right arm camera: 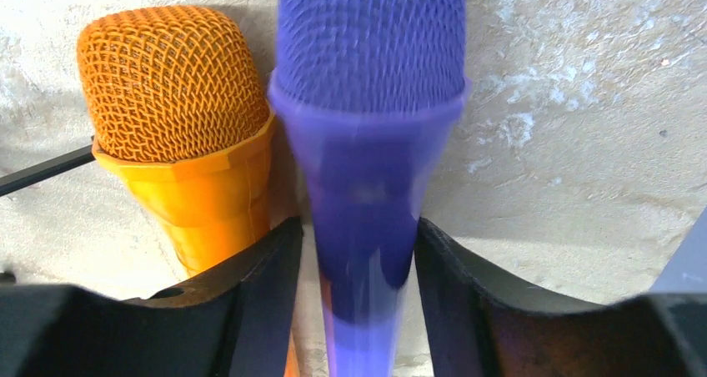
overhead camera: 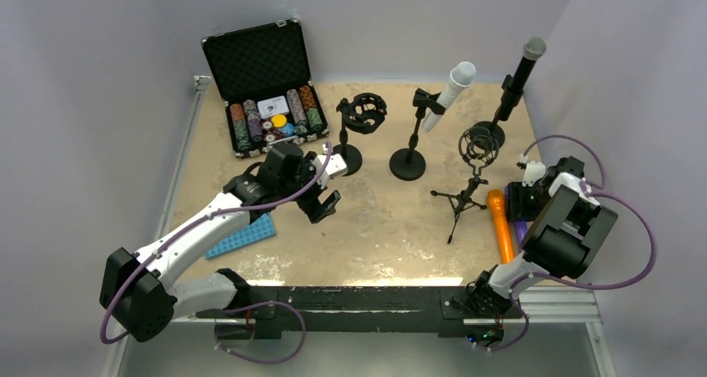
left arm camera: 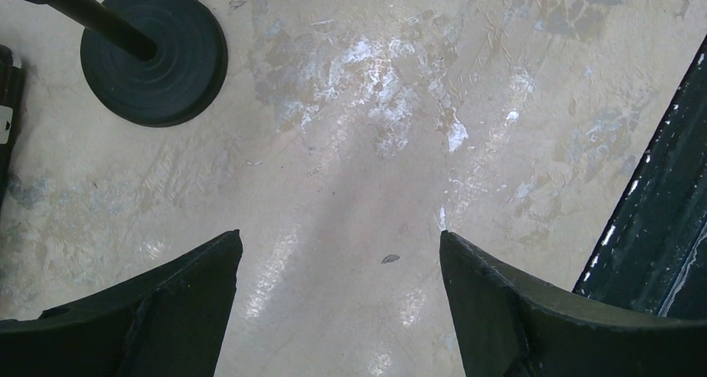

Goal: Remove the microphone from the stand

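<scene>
Since the purple microphone [right arm camera: 367, 143] sits right between the fingers of the right gripper [right arm camera: 358, 235], the next move turns on that arm alone. The microphone's long axis runs nearly flat along the table, with the handle down between the fingers and the mesh head pointing away from the wrist. It is down on the table [overhead camera: 375, 227] at the right side, clear of every stand and parallel to the orange microphone [right arm camera: 183, 118] just beside it.

The right jaws are only narrowly apart, flanking the handle. One finger looks to be against it and a sliver of gap shows at the other. The purple body is blurred while the table is sharp, so I cannot tell whether it is clamped or slipping free.

The left gripper [left arm camera: 342, 243] hangs wide open over bare tabletop, holding nothing, with the round base [left arm camera: 154, 56] of a stand off to one side. It is well apart from the purple microphone.

A white microphone [overhead camera: 450, 93] and a black microphone [overhead camera: 521, 72] sit in stands at the back, while the shock mount [overhead camera: 481, 148] on the small tripod stands empty. The purple one therefore looks to be off its stand — what remains, I judge, is letting it go and moving away.
</scene>
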### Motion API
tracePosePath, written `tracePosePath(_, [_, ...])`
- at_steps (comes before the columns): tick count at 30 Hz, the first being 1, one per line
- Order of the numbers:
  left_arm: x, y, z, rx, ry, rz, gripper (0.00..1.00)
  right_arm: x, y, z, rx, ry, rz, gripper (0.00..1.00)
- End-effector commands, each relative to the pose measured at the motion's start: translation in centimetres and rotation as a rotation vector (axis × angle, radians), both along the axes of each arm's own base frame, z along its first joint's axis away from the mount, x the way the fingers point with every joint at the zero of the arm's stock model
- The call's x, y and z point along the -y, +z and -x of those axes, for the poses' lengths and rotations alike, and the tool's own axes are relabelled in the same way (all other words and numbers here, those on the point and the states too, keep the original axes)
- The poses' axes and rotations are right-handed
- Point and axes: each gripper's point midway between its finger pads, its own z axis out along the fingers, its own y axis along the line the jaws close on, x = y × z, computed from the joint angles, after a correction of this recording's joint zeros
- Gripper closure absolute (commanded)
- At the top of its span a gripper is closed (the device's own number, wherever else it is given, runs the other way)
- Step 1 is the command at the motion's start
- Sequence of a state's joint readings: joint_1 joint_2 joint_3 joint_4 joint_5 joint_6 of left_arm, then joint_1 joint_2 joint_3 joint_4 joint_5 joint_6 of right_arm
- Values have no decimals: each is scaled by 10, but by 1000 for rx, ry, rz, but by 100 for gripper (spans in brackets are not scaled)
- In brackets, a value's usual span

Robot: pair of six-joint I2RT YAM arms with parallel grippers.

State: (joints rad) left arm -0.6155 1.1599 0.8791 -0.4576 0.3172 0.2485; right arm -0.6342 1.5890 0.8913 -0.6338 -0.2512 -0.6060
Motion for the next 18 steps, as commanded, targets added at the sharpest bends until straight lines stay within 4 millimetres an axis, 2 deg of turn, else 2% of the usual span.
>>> tracePosePath(1, [5, 6, -2, 25, -27, 28, 8, 4, 8, 0, 12, -20, 31, 34])
tracePosePath(4, [5, 6, -1, 25, -27, 33, 8, 5, 12, 1, 17, -23, 42, 29])
tracePosePath(12, [1, 3, -13, 68, 48, 40, 8, 2, 23, 1, 38, -33, 42, 28])
tracePosePath(15, [-7, 10, -28, 130, 159, 61, 5, -1, 33, 2, 54, -40, 41, 28])
tracePosePath(18, [-2, 22, -34, 231, 145, 134, 7, -5, 50, 6, 74, -38, 50, 28])
